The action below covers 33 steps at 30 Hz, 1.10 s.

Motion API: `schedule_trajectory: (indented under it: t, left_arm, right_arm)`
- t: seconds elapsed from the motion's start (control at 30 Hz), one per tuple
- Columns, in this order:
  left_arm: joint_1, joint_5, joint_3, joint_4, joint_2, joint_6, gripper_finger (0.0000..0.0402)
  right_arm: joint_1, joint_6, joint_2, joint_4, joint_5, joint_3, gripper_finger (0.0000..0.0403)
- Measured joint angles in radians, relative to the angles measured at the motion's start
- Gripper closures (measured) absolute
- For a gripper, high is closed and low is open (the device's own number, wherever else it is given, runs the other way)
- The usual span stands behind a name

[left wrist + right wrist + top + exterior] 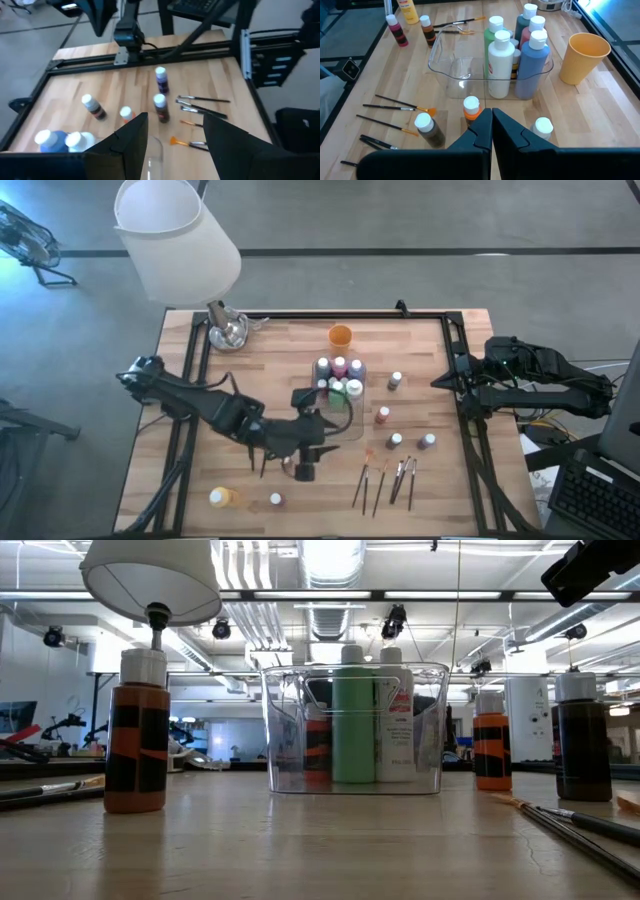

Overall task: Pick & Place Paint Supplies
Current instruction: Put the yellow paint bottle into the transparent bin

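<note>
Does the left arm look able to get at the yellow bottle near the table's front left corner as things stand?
Probably yes. The left gripper hangs open over bare wood, and only a small white-capped bottle stands near the yellow bottle; nothing blocks the way.

I'm working in a big open lab or workshop: bare concrete floor [420, 220] around my wooden counter [270, 350], long ceiling strip lights [330, 560] overhead, more equipment benches [60, 755] behind.

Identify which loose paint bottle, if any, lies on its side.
None; the yellow bottle at the table's near-left corner and the other loose bottles, like the small one beside it, stand upright.
</note>
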Motion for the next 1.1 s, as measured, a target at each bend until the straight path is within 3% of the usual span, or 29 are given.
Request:
schedule_trajectory:
  t: [0.13, 0.43, 0.73, 1.0, 1.1]
  left_arm:
    - [-0.047, -0.050, 0.000, -0.033, -0.008, -0.018, 0.0205]
    - [-0.155, -0.333, -0.021, -0.064, -0.010, -0.019, 0.0205]
    - [-0.173, -0.548, -0.178, 0.018, -0.010, -0.022, 0.0205]
    - [-0.226, -0.662, -0.317, 0.059, -0.015, -0.099, 0.0205]
    - [-0.279, -0.782, -0.359, 0.065, -0.016, -0.144, 0.0205]
  right_arm:
    - [0.000, 0.000, 0.000, 0.000, 0.000, 0.000, 0.0394]
    - [0.000, 0.000, 0.000, 0.000, 0.000, 0.000, 0.0394]
    - [0.000, 0.000, 0.000, 0.000, 0.000, 0.000, 0.0394]
    - [0.000, 0.000, 0.000, 0.000, 0.000, 0.000, 0.0394]
    - [0.000, 0.000, 0.000, 0.000, 0.000, 0.000, 0.0394]
